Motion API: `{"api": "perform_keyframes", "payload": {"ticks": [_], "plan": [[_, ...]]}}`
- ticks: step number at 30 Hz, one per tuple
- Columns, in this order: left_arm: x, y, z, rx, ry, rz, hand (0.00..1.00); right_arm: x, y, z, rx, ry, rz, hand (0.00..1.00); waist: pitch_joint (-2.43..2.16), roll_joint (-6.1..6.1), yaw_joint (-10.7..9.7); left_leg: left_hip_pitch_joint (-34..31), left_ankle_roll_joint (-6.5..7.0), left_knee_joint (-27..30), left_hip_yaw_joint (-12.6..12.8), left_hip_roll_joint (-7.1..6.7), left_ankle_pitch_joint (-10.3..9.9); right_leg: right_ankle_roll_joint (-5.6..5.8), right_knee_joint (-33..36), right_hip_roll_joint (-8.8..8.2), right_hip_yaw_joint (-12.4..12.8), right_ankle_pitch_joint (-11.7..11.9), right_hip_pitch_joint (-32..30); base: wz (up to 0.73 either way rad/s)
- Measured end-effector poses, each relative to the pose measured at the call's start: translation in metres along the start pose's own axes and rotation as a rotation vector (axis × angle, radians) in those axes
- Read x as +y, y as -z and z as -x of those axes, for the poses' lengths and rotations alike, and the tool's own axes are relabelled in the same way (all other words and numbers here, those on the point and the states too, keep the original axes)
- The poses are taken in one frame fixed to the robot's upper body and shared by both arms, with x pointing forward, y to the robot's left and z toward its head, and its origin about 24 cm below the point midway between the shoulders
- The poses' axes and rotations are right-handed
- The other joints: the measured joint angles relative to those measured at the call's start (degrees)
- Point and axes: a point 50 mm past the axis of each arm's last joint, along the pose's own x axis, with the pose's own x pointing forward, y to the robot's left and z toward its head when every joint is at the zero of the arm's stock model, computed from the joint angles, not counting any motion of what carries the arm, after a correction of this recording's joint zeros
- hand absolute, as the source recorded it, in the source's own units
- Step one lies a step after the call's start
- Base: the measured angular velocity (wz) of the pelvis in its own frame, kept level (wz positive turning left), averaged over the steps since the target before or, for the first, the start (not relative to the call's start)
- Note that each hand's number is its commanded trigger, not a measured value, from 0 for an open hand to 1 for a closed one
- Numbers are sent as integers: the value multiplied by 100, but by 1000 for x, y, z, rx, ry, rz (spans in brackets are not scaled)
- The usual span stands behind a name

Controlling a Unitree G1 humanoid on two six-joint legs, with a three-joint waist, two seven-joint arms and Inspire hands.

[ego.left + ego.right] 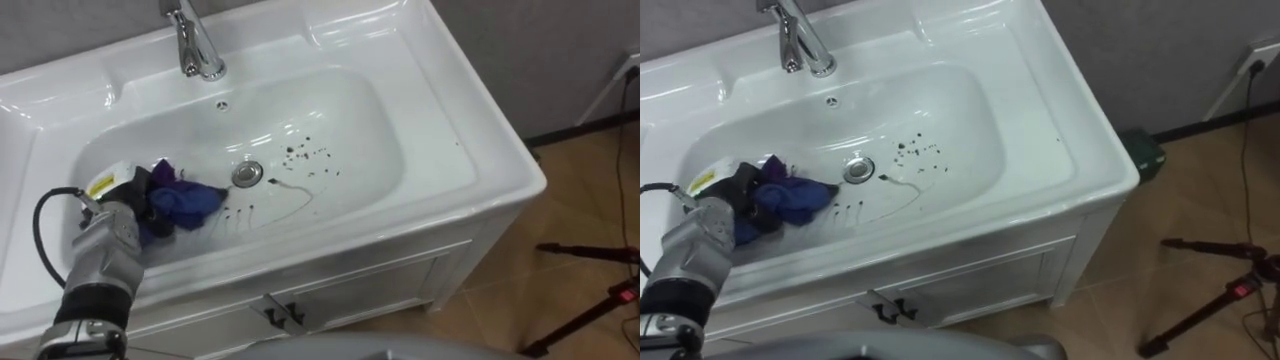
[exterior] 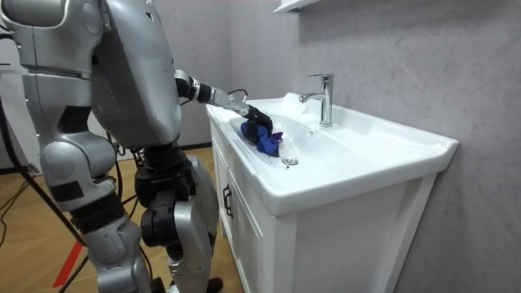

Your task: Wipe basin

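Left hand [image 1: 112,232] in the white ceramic basin [image 1: 340,120]
Fingers [image 1: 143,190] grip a crumpled blue cloth [image 1: 188,202]; dark specks [image 1: 305,152] lie to their right.

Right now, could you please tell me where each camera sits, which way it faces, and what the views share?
Left eye view: on the robot's head, looking down into the basin; its left arm enters lower left, left hand clutching the blue cloth.
Right eye view: same head, same downward look, same arm.
Room view: beside the vanity, facing the robot's torso, legs and reaching arm.
Shared: all three show faucet, cloth and basin.
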Motion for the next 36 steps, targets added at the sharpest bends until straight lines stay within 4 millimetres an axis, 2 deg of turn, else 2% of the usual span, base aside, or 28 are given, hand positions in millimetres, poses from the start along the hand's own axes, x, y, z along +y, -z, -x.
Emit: {"api": "perform_keyframes", "payload": {"ticks": [5,11,15,21,25,32,36], "plan": [[-2,-7,-2,-25,95,80,100,0,-5,0,-13,-2,2,0,1,-2,-61,14,0,-25,21,-22,0,17,47,-38,-53,-26,-1,4],[-8,-14,-2,-76,208,263,100,2,-6,-1,-5,-1,-9,0,11,-18,-181,16,0,-33,99,-15,0,25,36,-49,-9,-30,-12,-1],[-10,-28,2,-155,281,338,100,10,1,-2,23,-24,9,0,48,-85,-224,-19,0,-34,99,-10,0,33,35,-59,-15,-34,-44,0],[-21,-65,9,-282,371,313,100,16,-9,-2,3,-63,26,0,55,-149,-455,-37,0,-61,81,-22,0,46,30,-85,-35,-28,-67,-1],[-29,-90,15,-370,417,309,100,17,-23,-2,-27,-62,63,0,62,-167,-486,-15,0,-103,116,-24,0,54,-13,-78,-22,-20,-59,-1],[-31,-102,20,-424,436,295,100,20,-28,-3,-31,-44,104,0,64,-155,-551,-62,1,-168,111,-78,0,72,-154,-77,-91,13,-32,8],[-32,-110,24,-454,445,280,100,22,-29,-3,-19,-43,135,0,64,-66,-668,-108,3,-173,159,-106,1,102,-166,-124,-97,20,-82,-1]]}}
